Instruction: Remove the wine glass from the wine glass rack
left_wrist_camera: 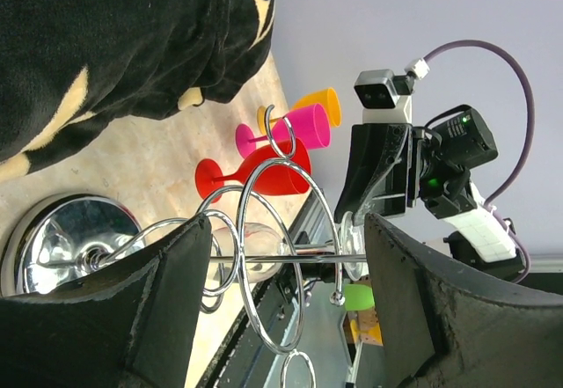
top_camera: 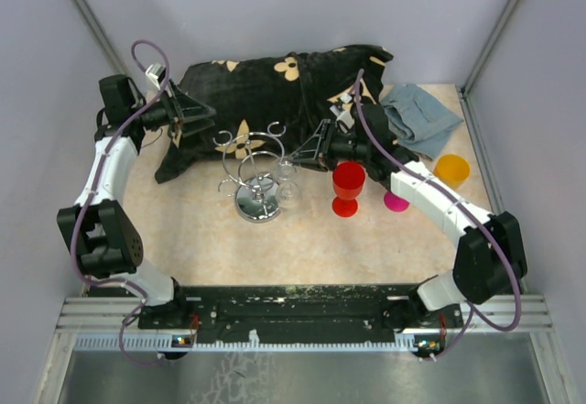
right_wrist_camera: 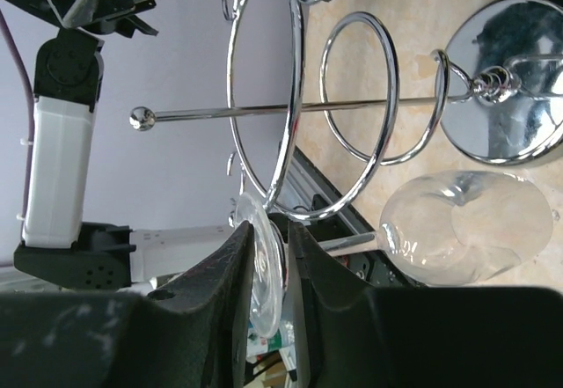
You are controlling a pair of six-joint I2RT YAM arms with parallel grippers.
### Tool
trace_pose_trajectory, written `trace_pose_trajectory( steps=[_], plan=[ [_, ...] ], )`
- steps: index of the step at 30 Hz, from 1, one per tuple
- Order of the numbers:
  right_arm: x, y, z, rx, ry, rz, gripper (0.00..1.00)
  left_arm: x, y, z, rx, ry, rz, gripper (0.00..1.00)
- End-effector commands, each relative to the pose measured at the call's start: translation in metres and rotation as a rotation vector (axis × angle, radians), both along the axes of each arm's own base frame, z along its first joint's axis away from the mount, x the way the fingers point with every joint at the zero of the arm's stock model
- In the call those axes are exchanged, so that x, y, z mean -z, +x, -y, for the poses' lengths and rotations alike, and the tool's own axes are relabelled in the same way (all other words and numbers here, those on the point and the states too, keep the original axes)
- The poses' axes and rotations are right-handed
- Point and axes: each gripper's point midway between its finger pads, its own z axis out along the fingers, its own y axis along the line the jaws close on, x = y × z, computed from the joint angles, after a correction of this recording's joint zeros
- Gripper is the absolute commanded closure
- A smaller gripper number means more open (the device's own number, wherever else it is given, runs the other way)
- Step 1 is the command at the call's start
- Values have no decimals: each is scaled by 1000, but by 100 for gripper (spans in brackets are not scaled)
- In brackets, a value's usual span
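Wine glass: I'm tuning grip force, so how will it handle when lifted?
Probably fragile: the wine glass looks thin and clear, with a slim stem. Likely slippery: the right gripper pinches only its smooth foot. It could snag on the loops of the wine glass rack.

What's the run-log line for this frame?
left gripper: open, empty | right gripper: shut on wine glass foot | wine glass rack: upright

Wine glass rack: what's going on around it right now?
The right gripper is closed on the round foot of the clear wine glass, which sits right up against the looping arms of the wine glass rack. I cannot tell whether the glass is clear of the wire. The left gripper hangs open by the rack's top, holding nothing. A red goblet stands on the table just beside the rack.
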Motion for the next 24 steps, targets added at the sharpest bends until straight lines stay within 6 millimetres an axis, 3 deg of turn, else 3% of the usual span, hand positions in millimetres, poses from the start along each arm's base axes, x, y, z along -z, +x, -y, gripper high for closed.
trace_pose_trajectory(
  steps=[1,17,24],
  plan=[
    [-34,10,-6,-7,58,110,79,-15,2,4,34,-6,58,25],
    [-32,5,-10,-54,65,92,84,-13,3,7,45,-12,50,25],
    [-31,2,-10,-66,71,96,96,-11,2,7,46,-12,47,26]
  ],
)
